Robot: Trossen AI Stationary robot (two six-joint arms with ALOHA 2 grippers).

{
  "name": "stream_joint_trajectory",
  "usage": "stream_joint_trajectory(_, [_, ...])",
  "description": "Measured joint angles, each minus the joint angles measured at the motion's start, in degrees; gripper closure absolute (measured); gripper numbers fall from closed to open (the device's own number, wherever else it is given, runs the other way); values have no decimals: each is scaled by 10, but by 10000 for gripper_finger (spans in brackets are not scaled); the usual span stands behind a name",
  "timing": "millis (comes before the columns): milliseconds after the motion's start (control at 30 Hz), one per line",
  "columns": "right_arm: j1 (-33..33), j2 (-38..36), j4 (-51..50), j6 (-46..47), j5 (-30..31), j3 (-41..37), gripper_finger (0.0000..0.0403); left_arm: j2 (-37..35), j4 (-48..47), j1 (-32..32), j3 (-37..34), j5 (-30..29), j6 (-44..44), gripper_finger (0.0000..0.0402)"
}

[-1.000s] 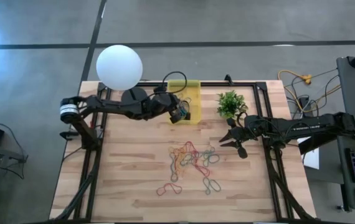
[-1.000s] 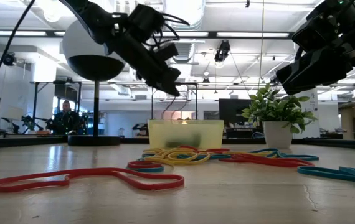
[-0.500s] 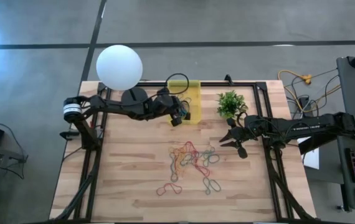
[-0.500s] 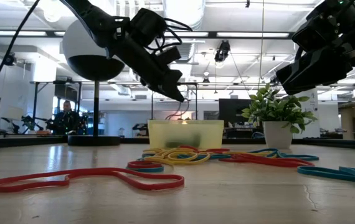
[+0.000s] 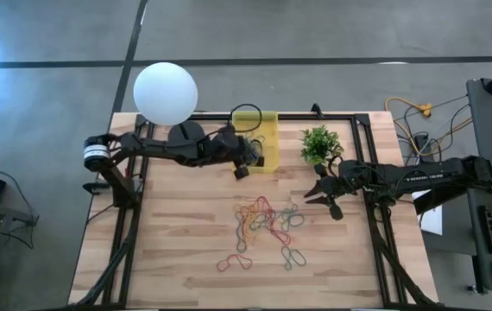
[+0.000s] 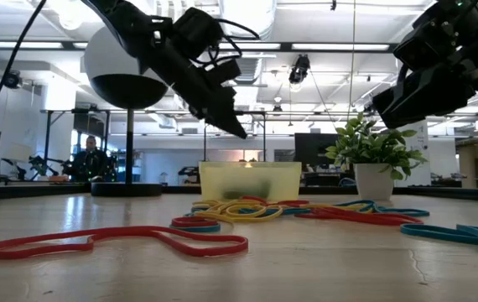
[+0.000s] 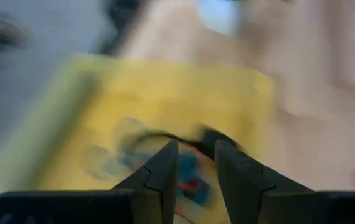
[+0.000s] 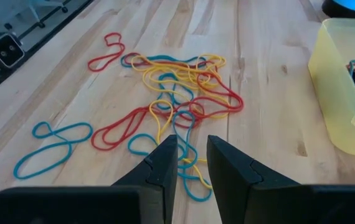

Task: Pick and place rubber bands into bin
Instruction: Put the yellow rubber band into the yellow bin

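Observation:
The yellow bin [image 5: 268, 138] stands at the table's far edge, between the lamp and the plant. My left gripper [image 5: 242, 168] hangs over the bin's near-left corner, slanting down; in its wrist view the fingers [image 7: 196, 152] stand open with nothing between them. A dark cord curves just past the fingertips, above blue and red bands [image 7: 187, 177] inside the bin [image 7: 165, 93]. The other rubber bands [image 5: 268, 220] lie in a loose tangle mid-table. My right gripper [image 5: 325, 200] hovers open at the tangle's right [image 8: 192, 146], above the wood.
A white globe lamp [image 5: 166, 93] stands at the far left and a small potted plant [image 5: 318, 145] just right of the bin. Black frame rails [image 5: 129, 225] run along the table's sides. A person [image 6: 88, 159] sits far off in the room behind.
My left gripper has tipped further downward and its tip has sunk a little toward the bin's near-left corner. My right arm has kept still, and the tangle of bands has not moved.

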Motion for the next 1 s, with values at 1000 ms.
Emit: stream_joint_trajectory(1000, [0,0,19,-12,0,-14,326,65,-173,-145,-7,99,-58,313])
